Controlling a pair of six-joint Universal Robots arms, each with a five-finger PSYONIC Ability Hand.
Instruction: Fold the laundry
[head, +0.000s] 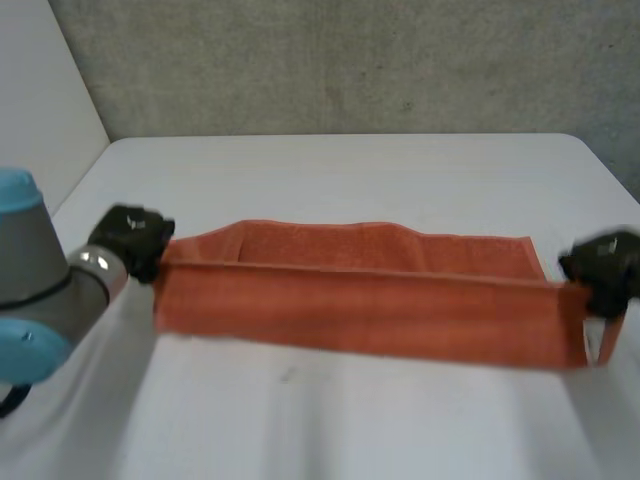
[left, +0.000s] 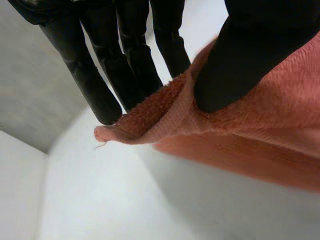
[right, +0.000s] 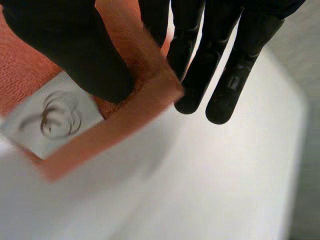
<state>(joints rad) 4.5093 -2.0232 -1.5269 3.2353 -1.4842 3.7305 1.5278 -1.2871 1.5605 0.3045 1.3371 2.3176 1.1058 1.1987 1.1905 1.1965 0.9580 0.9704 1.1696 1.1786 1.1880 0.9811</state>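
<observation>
The left hand (head: 133, 240) is raised at 9 o'clock above the table (head: 340, 170), and it pinches an end corner of an orange towel (head: 360, 290). In the left wrist view its thumb (left: 235, 65) presses down on the upper face of the towel (left: 270, 115), while the straight fingers (left: 100, 80) lie behind the cloth. The corner's frayed tip pokes out just past the fingertips. The grey left arm (head: 40, 280) with its light-blue caps enters at 8 o'clock.

The right hand (head: 605, 265) is at 3 o'clock, at the opposite end of the towel, and it too pinches the cloth. In the right wrist view its thumb (right: 75, 50) bears on the towel (right: 132, 117) from one side and the fingers (right: 225, 75) reach along the other, their tips past the cloth's edge. Beside the thumb, a pale patch (right: 50, 120) with dark ring marks is framed by the orange cloth; whether it is a label I cannot tell.

Between the two hands the towel runs as a long, narrow band across the middle of the table from 9 to 3 o'clock. It is drawn fairly straight, and a lengthwise fold line parts a far strip from a wider near strip. At the right hand a small loop of cloth hangs down. A grey wall (head: 350, 60) stands beyond the table at 12 o'clock.
</observation>
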